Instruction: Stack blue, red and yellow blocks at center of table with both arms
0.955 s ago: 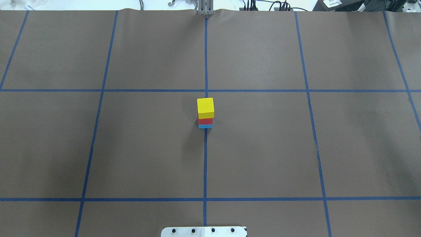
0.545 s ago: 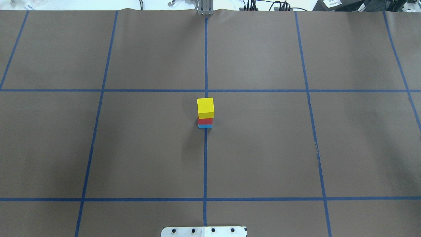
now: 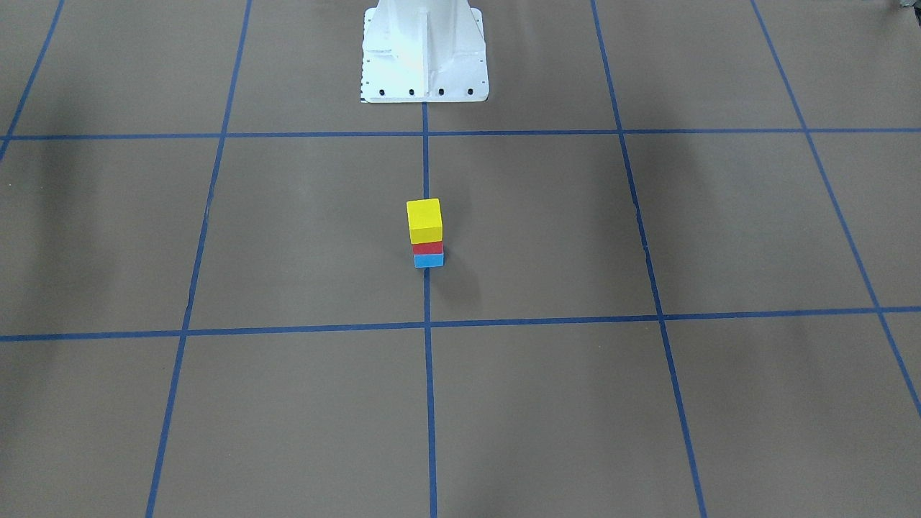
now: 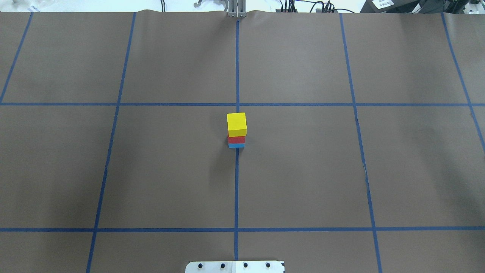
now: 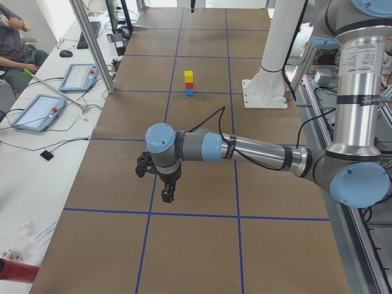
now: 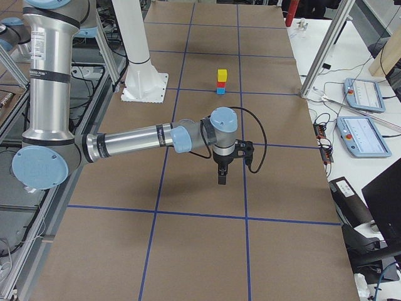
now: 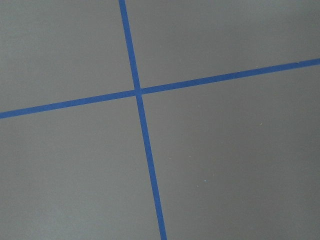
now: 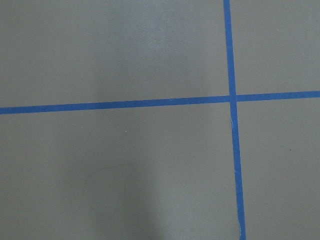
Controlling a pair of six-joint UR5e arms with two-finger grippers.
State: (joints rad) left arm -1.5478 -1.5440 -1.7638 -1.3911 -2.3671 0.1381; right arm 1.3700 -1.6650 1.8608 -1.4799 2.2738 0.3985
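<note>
Brown paper is covering the counter (image 4: 310, 174), blue tape lines (image 4: 237, 76) gridding it; left pincer (image 5: 166, 195) is hanging over the left end, well apart from the blocks, its opening impossible to tell; at centre, yellow block (image 4: 237, 124) is sitting on red block (image 4: 236, 139), red on blue block (image 4: 236, 145), straddling the middle line; right pincer (image 6: 222, 177) is hanging over the right end, opening likewise untellable.

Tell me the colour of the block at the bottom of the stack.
Blue: the bottom block shows best in the front-facing view.
</note>
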